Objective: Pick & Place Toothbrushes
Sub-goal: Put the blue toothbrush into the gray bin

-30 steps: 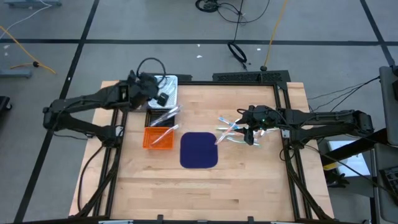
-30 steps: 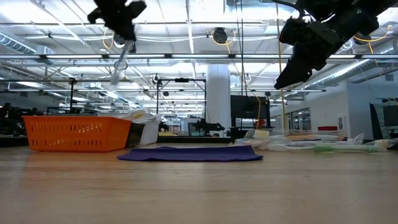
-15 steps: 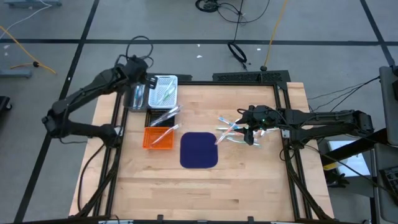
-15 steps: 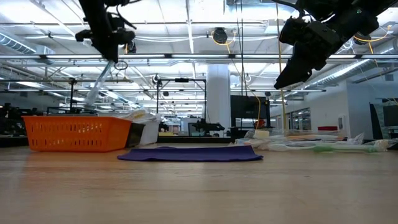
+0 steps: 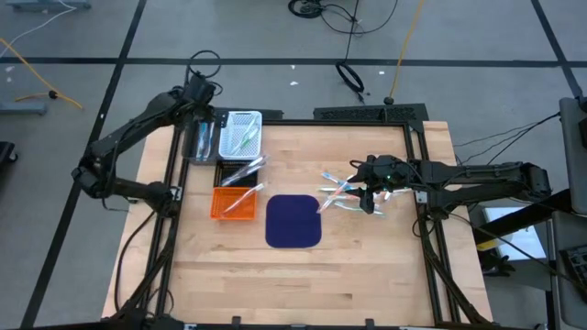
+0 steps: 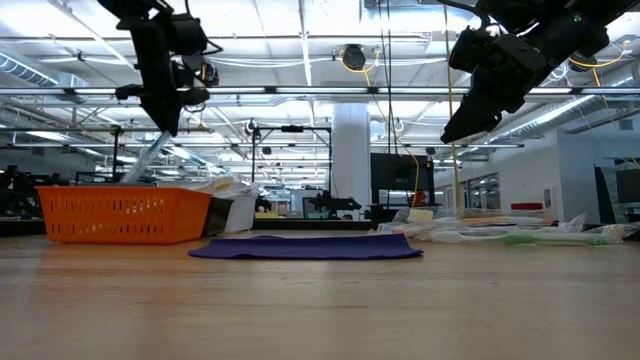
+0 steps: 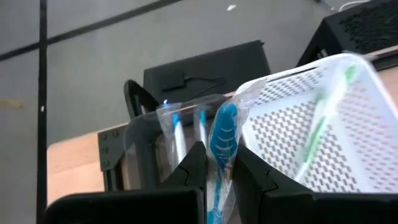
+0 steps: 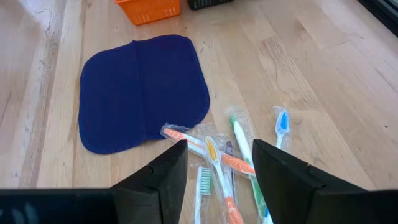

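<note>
Wrapped toothbrushes [image 8: 227, 165] lie scattered on wood; one blue toothbrush [image 7: 222, 146] hangs gripped

I see open bare wood across the near half of the table [image 5: 303, 275], where a gripper could pass freely. The dark blue mat [image 5: 293, 221] lies flat at centre and blocks nothing. On the left, the orange basket [image 5: 233, 202], a black basket [image 5: 240, 170] and a white basket [image 5: 242, 134] stand in a close line, walling off that edge. On the right, loose toothbrushes [image 8: 231, 163] clutter the wood just beside the mat.
</note>
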